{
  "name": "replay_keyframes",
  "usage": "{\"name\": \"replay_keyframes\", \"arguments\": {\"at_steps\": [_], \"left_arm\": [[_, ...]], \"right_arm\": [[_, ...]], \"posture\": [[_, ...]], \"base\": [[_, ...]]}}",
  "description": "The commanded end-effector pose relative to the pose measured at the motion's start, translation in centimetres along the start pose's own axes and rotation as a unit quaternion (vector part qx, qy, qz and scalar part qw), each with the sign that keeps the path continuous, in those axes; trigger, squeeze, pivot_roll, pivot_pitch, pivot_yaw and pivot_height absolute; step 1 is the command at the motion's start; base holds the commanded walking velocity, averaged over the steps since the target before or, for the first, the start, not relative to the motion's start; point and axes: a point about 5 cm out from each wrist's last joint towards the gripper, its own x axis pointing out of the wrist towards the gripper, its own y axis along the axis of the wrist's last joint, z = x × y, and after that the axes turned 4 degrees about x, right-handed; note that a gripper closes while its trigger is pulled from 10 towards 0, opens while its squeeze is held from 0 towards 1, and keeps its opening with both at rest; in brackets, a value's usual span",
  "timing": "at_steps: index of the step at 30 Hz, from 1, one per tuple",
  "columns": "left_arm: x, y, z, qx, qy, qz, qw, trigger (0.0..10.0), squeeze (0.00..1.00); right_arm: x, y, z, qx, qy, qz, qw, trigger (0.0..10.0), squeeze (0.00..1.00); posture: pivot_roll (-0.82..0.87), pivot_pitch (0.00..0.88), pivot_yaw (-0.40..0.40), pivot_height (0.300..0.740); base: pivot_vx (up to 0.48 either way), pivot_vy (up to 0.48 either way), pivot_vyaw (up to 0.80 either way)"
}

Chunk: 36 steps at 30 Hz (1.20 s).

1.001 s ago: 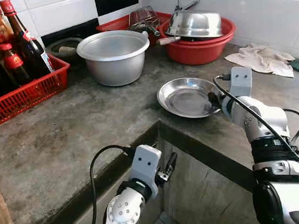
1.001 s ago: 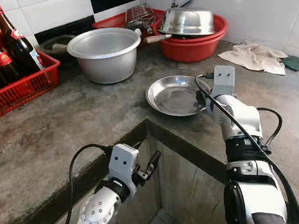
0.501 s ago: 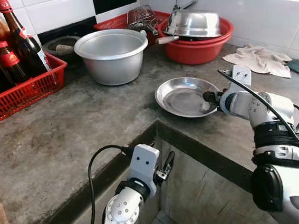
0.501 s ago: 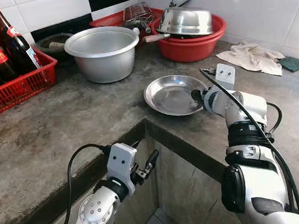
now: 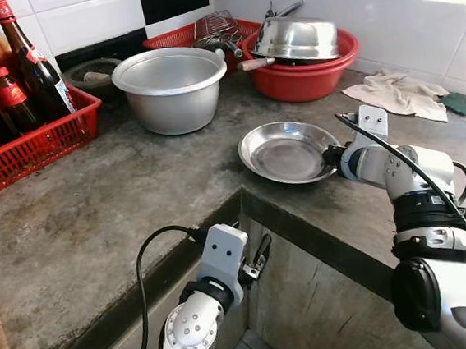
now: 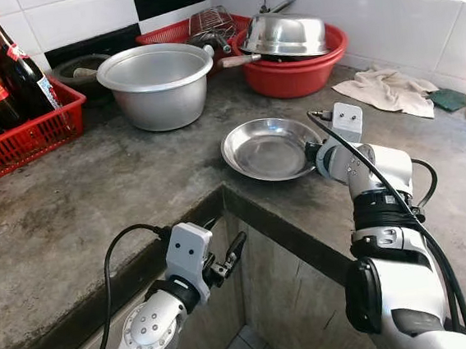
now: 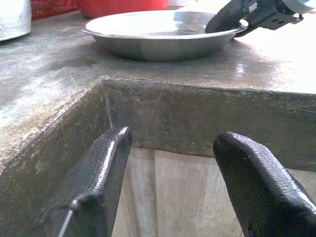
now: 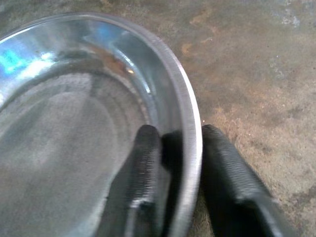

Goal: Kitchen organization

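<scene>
Beside the counter [image 5: 121, 210] corner, the right gripper [image 8: 173, 148] pinches the steel plate [image 5: 284, 150] rim, 1 finger inside. Grasping seems underway; lifting comes next. Below that corner, the left gripper [image 7: 170, 185] hangs open.

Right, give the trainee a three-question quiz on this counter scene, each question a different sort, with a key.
1. True or false: the right gripper has one finger inside the steel plate and one outside its rim.
2. Multiple choice: where do the bottles stand? A) in the red basin B) in the red basket C) in the big pot
3. Fill in: the left gripper hangs below the counter edge with its fingers ____.

Key:
1. True; the rim runs between the two fingers.
2. B, the red basket at the robot's left.
3. Open, with nothing between them.
</scene>
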Motion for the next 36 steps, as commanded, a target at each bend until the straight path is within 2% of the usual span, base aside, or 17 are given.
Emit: {"name": "replay_keyframes", "arguments": {"at_steps": [1,3,8,10,14,15,16,17,19,21,22,25,28,30,31,34,36], "left_arm": [[0.2,0.1,0.1,0.002,0.0,0.0,1.0,10.0,0.0],[0.2,0.1,0.0,0.002,0.002,0.0,1.0,10.0,0.0],[0.2,0.1,-0.1,-0.001,0.009,0.001,1.0,10.0,0.0],[0.2,0.1,-0.2,0.0,0.01,0.002,1.0,10.0,0.0],[0.2,0.1,-0.2,0.0,0.012,0.002,1.0,10.0,0.0],[0.3,0.1,-0.3,-0.001,0.014,0.003,1.0,10.0,0.0],[0.3,0.1,-0.3,-0.001,0.014,0.003,1.0,10.0,0.0],[0.3,0.1,-0.4,-0.001,0.015,0.004,1.0,10.0,0.0],[0.3,0.1,-0.4,-0.001,0.016,0.004,1.0,10.0,0.0],[0.3,0.2,-0.5,-0.001,0.018,0.005,1.0,10.0,0.0],[0.4,0.2,-0.6,-0.001,0.019,0.006,1.0,10.0,0.0],[0.4,0.2,-0.7,-0.001,0.02,0.008,1.0,10.0,0.0],[0.4,0.4,-0.8,0.0,0.025,0.014,1.0,10.0,0.0],[0.5,0.6,-1.0,0.005,0.031,0.02,0.999,10.0,0.0],[0.5,0.9,-1.2,0.004,0.042,0.028,0.999,10.0,0.0],[0.5,1.3,-1.5,0.005,0.053,0.035,0.998,10.0,0.0],[0.5,1.5,-1.5,0.004,0.055,0.039,0.998,10.0,0.0]], "right_arm": [[0.8,-2.8,-0.6,-0.003,0.01,-0.068,0.998,0.0,0.0],[0.8,-2.9,-0.8,0.012,0.015,-0.069,0.997,0.0,0.0],[0.6,-1.6,-1.5,0.105,0.047,-0.019,0.993,0.0,0.0],[0.5,-1.0,-1.5,0.159,0.055,0.003,0.986,0.0,0.0],[0.2,-0.3,-1.4,0.208,0.071,0.039,0.975,0.0,0.0],[-0.1,0.1,-1.2,0.238,0.077,0.067,0.966,0.0,0.0],[-0.1,0.1,-1.2,0.238,0.077,0.067,0.966,0.0,0.0],[-0.3,0.1,-0.9,0.261,0.087,0.082,0.958,0.0,0.0],[-0.4,0.1,-0.8,0.265,0.087,0.087,0.956,0.0,0.0],[-1.0,0.2,-0.8,0.268,0.096,0.122,0.951,0.0,0.0],[-1.6,0.1,-0.9,0.243,0.102,0.156,0.952,0.0,0.0],[-2.5,-0.6,-1.5,0.214,0.13,0.184,0.951,0.0,0.0],[-3.8,-1.1,-1.8,0.157,0.118,0.235,0.952,0.0,0.0],[-4.8,-1.1,-2.1,0.117,0.116,0.275,0.947,0.0,0.0],[-5.8,-1.1,-2.3,0.064,0.1,0.317,0.941,0.0,0.0],[-6.9,-1.4,-2.6,0.03,0.096,0.35,0.931,0.0,0.0],[-7.3,-1.6,-2.7,0.017,0.093,0.356,0.93,0.0,0.0]], "posture": [[0.07,0.052,-0.092,0.74],[0.07,0.054,-0.092,0.74],[0.07,0.057,-0.092,0.74],[0.07,0.056,-0.092,0.74],[0.07,0.056,-0.09,0.74],[0.07,0.054,-0.089,0.74],[0.07,0.054,-0.089,0.74],[0.07,0.056,-0.087,0.74],[0.07,0.054,-0.086,0.74],[0.07,0.054,-0.082,0.74],[0.07,0.053,-0.08,0.74],[0.06,0.052,-0.076,0.74],[0.07,0.049,-0.071,0.74],[0.07,0.05,-0.069,0.74],[0.07,0.047,-0.067,0.74],[0.07,0.048,-0.067,0.74],[0.07,0.047,-0.062,0.74]], "base": [[0.0,0.0,0.0],[0.0,0.0,0.0],[0.0,0.0,0.0],[0.0,0.0,0.0],[0.0,0.0,0.0],[0.0,0.0,0.0],[0.0,0.0,0.0],[0.0,0.0,0.0],[0.0,0.0,0.0],[0.0,0.0,0.0],[0.0,0.0,0.0],[0.0,0.0,0.0],[0.0,0.0,0.0],[0.0,0.0,0.0],[0.0,0.0,0.0],[0.0,0.0,0.0],[0.0,0.0,0.0]]}}
